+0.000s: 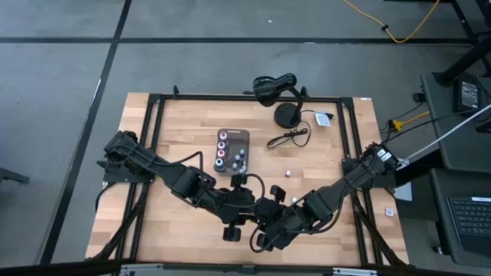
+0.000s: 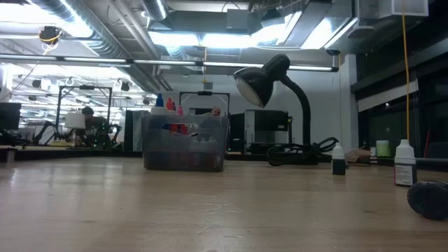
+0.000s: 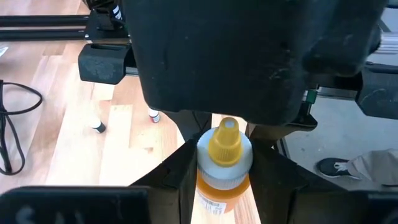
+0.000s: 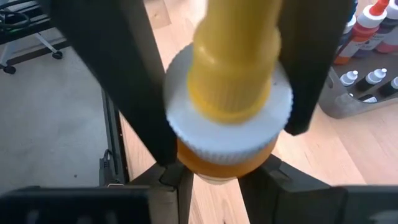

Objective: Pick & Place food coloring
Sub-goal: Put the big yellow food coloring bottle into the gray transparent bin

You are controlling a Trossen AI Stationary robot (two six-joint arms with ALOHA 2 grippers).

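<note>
Open-plan lab or workshop, exposed ceiling ducts (image 2: 105, 31), strip lights, distant workbenches (image 2: 63, 143), gray concrete floor (image 1: 230, 69)

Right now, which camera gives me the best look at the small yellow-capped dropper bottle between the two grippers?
The right wrist view: the yellow-capped bottle fills the frame, clamped by dark fingers. The left wrist view shows it smaller, between the left gripper fingers. In the high view the arms hide it; the low view misses it.

Both arms reach inward from the sides and meet at the lower middle of the high view. The left hand (image 1: 259, 208) and the right hand (image 1: 270, 213) sit almost touching there, each with its dark fingers (image 3: 180, 180) closed in around the same small item.
</note>
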